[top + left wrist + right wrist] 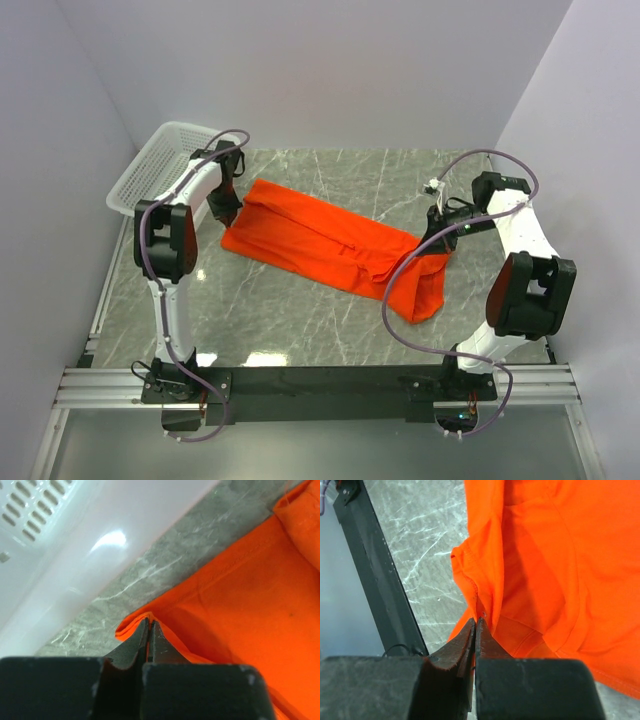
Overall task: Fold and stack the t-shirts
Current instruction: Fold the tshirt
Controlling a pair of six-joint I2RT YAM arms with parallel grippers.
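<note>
Two arms, one orange-red t-shirt (320, 245), and each arm has hold of an end. The left fingers (135, 650) are clenched on a little peak of cloth at the shirt's left corner. The right fingers (457, 647) are pinched shut on a stitched hem at the far right end. The shirt lies as a long band slanting across the middle of the marble bench (300, 330). It looks doubled over lengthwise already, and the right end slumps toward the near edge in a loose flap.

My guess on the why: with opposite ends held, the band stays stretched, so one end can be carried over the other without the layers sliding apart. That droopy right end probably needs straightening first, or the fold comes out crooked.

Stuff in the way: the white mesh basket (150, 175) sits just beside the left grip, so there's little room to swing outward that side. The right arm's purple cable (395, 310) loops across the shirt's right end in the overhead view and could snag the cloth. The black rail (375, 575) runs close to the right grip too. I only see one shirt, so nothing to stack on yet.
</note>
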